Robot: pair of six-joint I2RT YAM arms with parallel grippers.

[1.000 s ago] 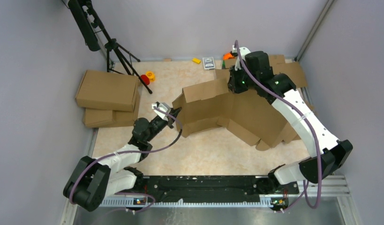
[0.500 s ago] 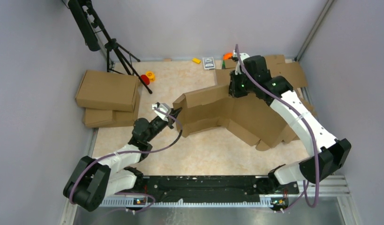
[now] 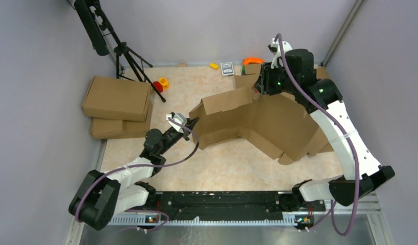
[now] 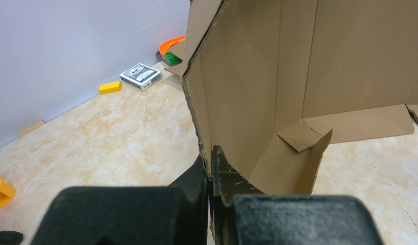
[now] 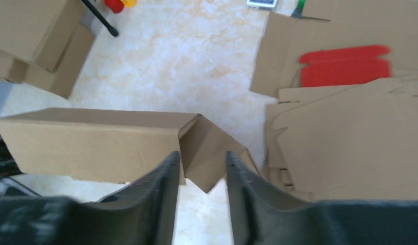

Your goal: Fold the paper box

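The paper box (image 3: pixel 247 120) is brown cardboard, partly folded, standing on the table's middle with one wall raised. My left gripper (image 3: pixel 190 124) is shut on the box's left wall edge; in the left wrist view its jaws (image 4: pixel 211 166) pinch that edge and the box's inside (image 4: pixel 278 76) fills the right part of the frame. My right gripper (image 3: pixel 261 87) is open and empty, hovering above the box's back right corner. In the right wrist view its fingers (image 5: pixel 201 161) frame the box's top wall (image 5: pixel 94 140) and a corner flap below, without touching them.
Flat cardboard sheets (image 3: pixel 319 79) are heaped at the back right, also in the right wrist view (image 5: pixel 349 132) with a red piece (image 5: pixel 344 64). Folded boxes (image 3: pixel 117 99) are stacked at left beside a tripod (image 3: pixel 126 53). Small toys (image 3: pixel 161 83) and a card deck (image 3: pixel 227 68) lie at the back.
My right arm has lifted and swung back and to the right, off the box's rear panel. My left gripper and the box's left wall have stayed put.
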